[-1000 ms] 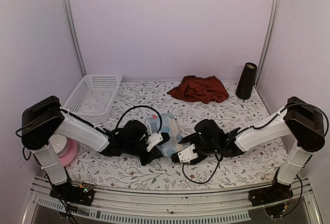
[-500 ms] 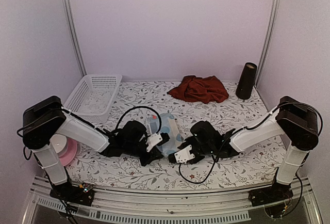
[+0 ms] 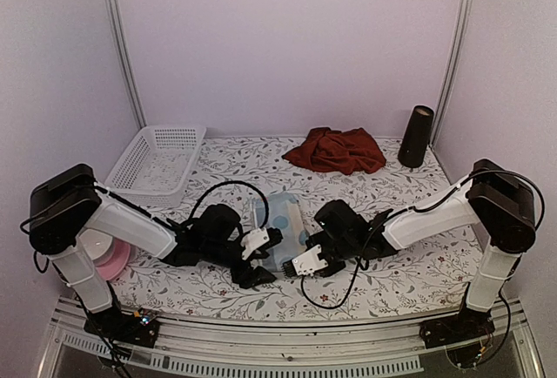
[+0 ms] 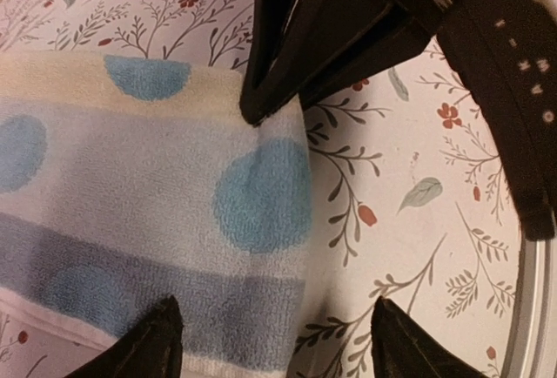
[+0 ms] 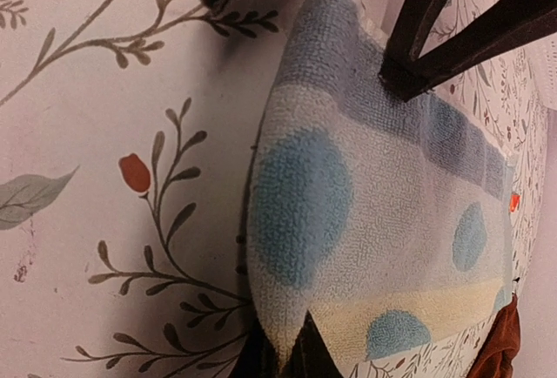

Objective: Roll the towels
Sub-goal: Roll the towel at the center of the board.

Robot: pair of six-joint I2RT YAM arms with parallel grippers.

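Far beyond both grippers, a crumpled maroon towel [image 3: 335, 151], untouched. Between them, a pastel towel [image 3: 283, 214], lying flat, not yet rolled. Just sprung wide, left gripper [image 4: 278, 347] straddling its edge, holding nothing. Just pinched shut on the edge nearest it, right gripper [image 5: 287, 356]. Probably a change of grip before rolling.

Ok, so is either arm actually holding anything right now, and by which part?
The right fingers are shut on the pastel towel, pinching its edge on the side nearest that arm. The left fingers stand open, holding nothing.
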